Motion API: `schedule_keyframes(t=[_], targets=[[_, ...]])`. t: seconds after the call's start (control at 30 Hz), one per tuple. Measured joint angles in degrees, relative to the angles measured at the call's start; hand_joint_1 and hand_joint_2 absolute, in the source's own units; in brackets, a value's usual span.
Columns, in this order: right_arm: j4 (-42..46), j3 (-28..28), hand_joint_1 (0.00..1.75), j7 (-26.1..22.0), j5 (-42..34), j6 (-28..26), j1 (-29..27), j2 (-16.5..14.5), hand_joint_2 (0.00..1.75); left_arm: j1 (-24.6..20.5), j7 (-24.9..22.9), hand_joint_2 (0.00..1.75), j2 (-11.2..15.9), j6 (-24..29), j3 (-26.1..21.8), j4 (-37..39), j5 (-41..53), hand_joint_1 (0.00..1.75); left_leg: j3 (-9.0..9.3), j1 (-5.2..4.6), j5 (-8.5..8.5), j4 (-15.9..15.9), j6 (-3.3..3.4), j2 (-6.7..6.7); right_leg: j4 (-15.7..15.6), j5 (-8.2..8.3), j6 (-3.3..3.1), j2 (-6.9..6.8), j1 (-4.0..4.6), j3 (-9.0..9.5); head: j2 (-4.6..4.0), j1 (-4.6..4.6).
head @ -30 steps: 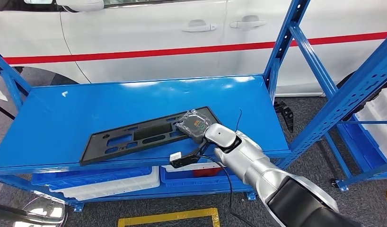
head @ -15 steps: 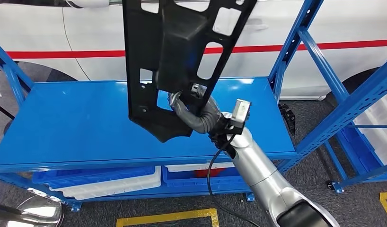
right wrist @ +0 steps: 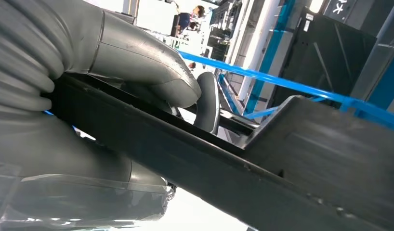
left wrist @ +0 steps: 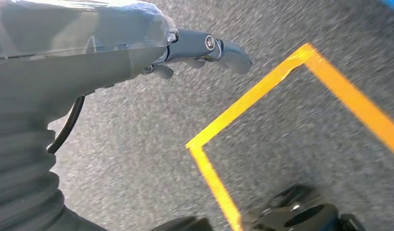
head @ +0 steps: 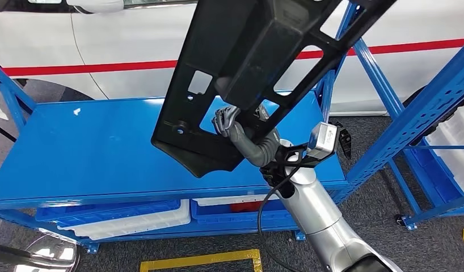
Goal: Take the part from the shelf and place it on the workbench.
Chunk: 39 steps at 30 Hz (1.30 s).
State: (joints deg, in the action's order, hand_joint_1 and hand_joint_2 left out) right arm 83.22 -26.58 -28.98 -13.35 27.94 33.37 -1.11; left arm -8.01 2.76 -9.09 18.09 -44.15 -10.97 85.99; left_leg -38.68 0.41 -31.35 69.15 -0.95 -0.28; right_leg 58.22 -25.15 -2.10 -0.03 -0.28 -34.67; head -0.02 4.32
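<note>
The part is a long black plastic panel (head: 241,73) with several cut-outs. It hangs tilted in the air above the blue shelf board (head: 105,141), reaching past the top of the head view. My right hand (head: 241,136) grips it near its lower end, thumb on one face and fingers through the frame. In the right wrist view the thumb (right wrist: 151,72) presses on the panel's black bar (right wrist: 209,168). My left hand (left wrist: 195,48) hangs over grey floor with its fingers loosely extended and nothing in it.
Blue shelf uprights (head: 343,51) stand just right of the raised panel, with a slanted brace (head: 422,113) further right. A white car with a red stripe (head: 105,65) is behind the shelf. White and blue bins (head: 127,218) sit on the lower level. Yellow floor tape (left wrist: 262,91) marks the ground.
The panel lay flat on the shelf board a second ago. My right hand has lifted it clear, tipped it upright, and now carries it higher and further right.
</note>
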Motion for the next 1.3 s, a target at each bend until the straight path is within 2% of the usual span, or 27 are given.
schedule_keyframes(t=[0.03, 0.07, 0.1, 0.13, 0.2, 0.23, 0.27, 0.37, 0.4, 0.47, 0.53, 0.57, 0.6, 0.63, 0.7, 0.77, 0.87, 0.9, 0.93, 1.0, 1.07, 1.1, 1.13, 1.17, 1.23, 1.27, 1.3], targets=[[0.0, 0.0, 1.75, 0.0, 0.0, 0.0, -0.2, 0.0, 1.75, -0.1, 0.1, 1.75, 0.0, 0.2, 0.0, 0.0, 0.0, 0.0, -1.5, 0.03, -1.35, 3.6, -0.1, 0.01, 0.0, -0.03, -0.05, -0.05, 0.08, 0.0, 0.0, 0.0], [0.0, 0.0, 1.75, 0.0, 0.0, 0.0, -0.3, 0.1, 1.75, -0.2, 0.3, 1.75, 0.0, 0.3, 0.0, 0.0, 0.0, 0.0, -2.32, 0.03, -1.78, 5.6, -0.15, 0.03, 0.1, -0.07, -0.1, -0.06, 0.15, 0.0, 0.0, -0.01], [0.0, 0.0, 1.75, 0.1, 0.0, -0.1, -0.5, 0.1, 1.75, -0.3, 0.5, 1.75, 0.0, 0.5, 0.0, 0.0, -0.1, 0.0, -2.2, 0.03, -1.14, 5.5, -0.12, 0.03, 0.2, -0.13, -0.14, -0.03, 0.18, 0.02, 0.0, 0.0], [0.1, 0.0, 1.75, 0.1, 0.0, -0.2, -0.5, 0.2, 1.75, -0.3, 0.7, 1.75, 0.0, 0.6, 0.0, 0.0, -0.2, 0.0, -1.05, 0.03, 0.45, 3.3, 0.0, 0.03, 0.3, -0.2, -0.13, 0.06, 0.22, 0.06, 0.0, 0.01], [0.3, 0.0, 1.75, 0.3, 0.0, -0.6, -0.6, 0.3, 1.75, -0.1, 0.8, 1.75, 0.1, 0.9, 0.0, 0.0, -0.8, 0.0, 2.84, -0.12, 4.18, -4.8, 0.54, 0.05, 0.5, -0.37, 0.04, 0.26, 0.36, 0.13, 0.0, 0.01], [0.4, 0.0, 1.75, 0.5, 0.0, -0.9, -0.6, 0.3, 1.75, -0.1, 0.7, 1.75, 0.1, 1.0, 0.0, 0.0, -1.1, 0.0, 4.36, -0.23, 5.22, -8.1, 0.82, 0.05, 0.6, -0.41, 0.23, 0.33, 0.44, 0.06, 0.0, 0.01], [0.5, 0.0, 1.75, 0.7, 0.0, -1.2, -0.6, 0.3, 1.75, 0.0, 0.3, 1.75, 0.1, 1.1, -0.1, 0.0, -1.6, 0.0, 5.16, -0.37, 5.59, -10.0, 1.05, 0.04, 0.6, -0.39, 0.46, 0.34, 0.49, -0.07, 0.0, 0.0], [0.5, 0.0, 1.75, 1.6, 0.3, -2.2, -0.6, 0.4, 1.75, 0.2, -1.3, 1.75, 0.1, 1.1, -0.5, 0.0, -3.2, 0.0, 5.31, -0.28, 5.92, -11.0, 1.67, -0.02, 0.7, -0.24, 1.31, 0.25, 0.52, -0.29, 0.0, -0.01], [0.5, 0.0, 1.75, 2.0, 0.4, -2.5, -0.6, 0.4, 1.75, 0.3, -1.6, 1.75, 0.0, 1.0, -0.8, 0.0, -3.6, 0.0, 5.41, -0.11, 6.29, -11.3, 1.97, 0.01, 1.1, -0.74, 1.63, 0.24, 0.56, -0.45, 0.0, -0.01], [0.5, 0.0, 1.75, 2.6, 0.6, -3.2, -0.6, 0.4, 1.75, 0.2, -1.7, 1.75, 0.0, 0.7, -1.2, 0.0, -3.9, 0.0, 5.48, 0.2, 6.89, -11.9, 2.43, 0.14, 5.0, -3.62, 2.22, 0.25, 0.43, -2.03, 0.0, -0.02], [0.4, 0.0, 1.75, 3.3, 0.6, -4.0, -0.6, 0.4, 1.75, 0.2, -1.8, 1.75, 0.0, 0.1, -1.5, 0.0, -4.1, 0.0, 5.18, 0.2, 7.06, -12.0, 2.56, 0.14, 12.7, -7.52, 2.77, 0.23, 0.08, -5.2, 0.0, -0.01], [0.3, 0.0, 1.75, 3.6, 0.7, -4.4, -0.7, 0.4, 1.75, 0.3, -1.9, 1.75, 0.0, -0.1, -1.6, 0.0, -4.1, 0.0, 5.01, 0.2, 7.11, -11.9, 2.54, 0.15, 15.8, -8.61, 3.0, 0.22, -0.12, -6.42, 0.0, -0.01], [0.3, 0.0, 1.75, 3.9, 0.7, -4.6, -0.7, 0.5, 1.75, 0.4, -2.0, 1.75, 0.0, -0.2, -1.6, 0.0, -4.1, 0.0, 4.85, 0.22, 7.17, -11.7, 2.49, 0.15, 16.9, -8.56, 3.18, 0.2, -0.33, -6.66, 0.0, -0.01], [0.2, 0.0, 1.75, 4.0, 0.7, -4.8, -0.7, 0.6, 1.75, 0.4, -2.1, 1.75, 0.0, -0.3, -1.6, 0.0, -4.1, 0.0, 4.72, 0.23, 7.22, -11.6, 2.43, 0.13, 15.7, -7.54, 3.3, 0.19, -0.52, -5.83, 0.0, -0.01], [0.2, 0.0, 1.75, 4.1, 0.7, -4.9, -0.6, 0.6, 1.75, 0.4, -2.2, 1.75, 0.0, -0.5, -1.7, 0.0, -4.0, 0.0, 4.45, 0.27, 7.26, -11.1, 2.17, 0.04, 8.0, -4.1, 3.35, 0.19, -0.87, -1.5, 0.0, -0.01], [0.2, 0.0, 1.75, 4.1, 0.8, -5.0, -0.5, 0.6, 1.75, 0.4, -2.3, 1.75, 0.0, -0.6, -1.7, 0.0, -3.9, 0.0, 3.98, 0.12, 7.41, -10.7, 1.54, -0.09, 1.9, -2.22, 3.0, 0.28, -0.75, 1.47, 0.0, -0.01], [0.2, 0.0, 1.75, 4.1, 0.9, -5.5, -0.5, 0.7, 1.75, 0.4, -2.5, 1.75, 0.0, -1.0, -1.7, 0.0, -3.7, 0.0, 3.27, 0.07, 8.02, -10.7, 0.33, -0.16, 1.1, -1.51, 1.85, 0.36, -0.44, 1.13, 0.0, -0.01], [0.2, 0.0, 1.75, 4.1, 1.0, -5.8, -0.5, 0.8, 1.75, 0.4, -2.6, 1.75, 0.0, -1.1, -1.7, 0.0, -3.6, 0.0, 2.95, 0.17, 7.59, -10.3, 0.0, -0.14, 0.9, -1.13, 1.34, 0.26, -0.46, 0.88, 0.0, -0.01], [0.2, 0.0, 1.75, 4.1, 1.1, -6.1, -0.4, 0.8, 1.75, 0.3, -2.6, 1.75, 0.0, -1.2, -1.7, 0.0, -3.5, 0.0, 2.5, 0.26, 6.57, -9.4, -0.26, -0.12, 0.8, -0.74, 0.83, 0.13, -0.51, 0.6, 0.0, -0.01], [0.2, 0.0, 1.75, 4.1, 1.3, -6.6, -0.4, 0.8, 1.75, 0.2, -2.6, 1.75, 0.0, -1.4, -1.7, 0.0, -3.2, 0.0, 0.46, 0.36, 1.89, -3.7, -0.6, -0.05, 0.7, 0.13, 0.07, -0.13, -0.45, -0.3, 0.0, -0.01], [0.1, 0.0, 1.75, 4.0, 1.6, -6.9, -0.5, 0.8, 1.75, 0.0, -2.7, 1.75, 0.0, -1.5, -1.7, 0.0, -3.1, 0.0, -1.58, 0.35, -2.59, 3.8, -0.76, -0.05, 0.7, 1.08, -0.21, -0.22, -0.15, -1.6, 0.0, -0.01], [0.1, 0.0, 1.75, 4.0, 1.7, -6.9, -0.5, 0.8, 1.75, 0.0, -2.7, 1.75, 0.0, -1.6, -1.7, 0.0, -3.1, 0.0, -1.6, 0.33, -3.45, 5.6, -0.75, -0.05, 0.8, 1.57, -0.24, -0.24, 0.0, -2.26, 0.0, -0.01], [0.1, 0.0, 1.75, 4.0, 1.7, -7.0, -0.6, 0.8, 1.75, 0.0, -2.7, 1.75, 0.0, -1.7, -1.7, 0.0, -3.1, 0.0, -0.31, 0.28, -3.22, 4.9, -0.62, -0.05, 0.8, 2.09, -0.24, -0.23, 0.12, -2.92, 0.0, -0.01], [0.1, 0.0, 1.75, 4.0, 1.7, -7.0, -0.6, 0.8, 1.75, 0.0, -2.8, 1.75, 0.1, -1.7, -1.7, 0.0, -3.0, 0.0, 2.15, 0.22, -2.16, 1.9, -0.41, -0.05, 0.8, 2.58, -0.19, -0.21, 0.21, -3.49, 0.0, -0.01], [0.2, 0.0, 1.75, 4.0, 1.8, -7.1, -0.6, 0.9, 1.75, -0.2, -2.8, 1.75, 0.1, -1.8, -1.7, 0.0, -3.0, 0.0, 8.15, -0.05, 0.18, -6.9, 0.25, -0.05, 0.8, 3.56, 0.09, -0.2, 0.34, -4.27, 0.0, -0.01], [0.2, 0.0, 1.75, 4.0, 1.8, -7.1, -0.6, 0.9, 1.75, -0.3, -2.9, 1.75, 0.1, -1.9, -1.7, 0.0, -2.9, 0.0, 9.88, -0.26, 0.91, -9.9, 0.58, -0.05, 0.8, 4.01, 0.36, -0.21, 0.35, -4.47, 0.0, 0.0], [0.2, 0.0, 1.75, 4.0, 1.8, -7.1, -0.6, 0.9, 1.75, -0.3, -2.9, 1.75, 0.1, -1.9, -1.7, 0.0, -2.9, 0.0, 10.57, -0.48, 1.27, -11.4, 0.91, -0.07, 0.7, 4.46, 0.68, -0.25, 0.31, -4.58, 0.0, 0.0]])
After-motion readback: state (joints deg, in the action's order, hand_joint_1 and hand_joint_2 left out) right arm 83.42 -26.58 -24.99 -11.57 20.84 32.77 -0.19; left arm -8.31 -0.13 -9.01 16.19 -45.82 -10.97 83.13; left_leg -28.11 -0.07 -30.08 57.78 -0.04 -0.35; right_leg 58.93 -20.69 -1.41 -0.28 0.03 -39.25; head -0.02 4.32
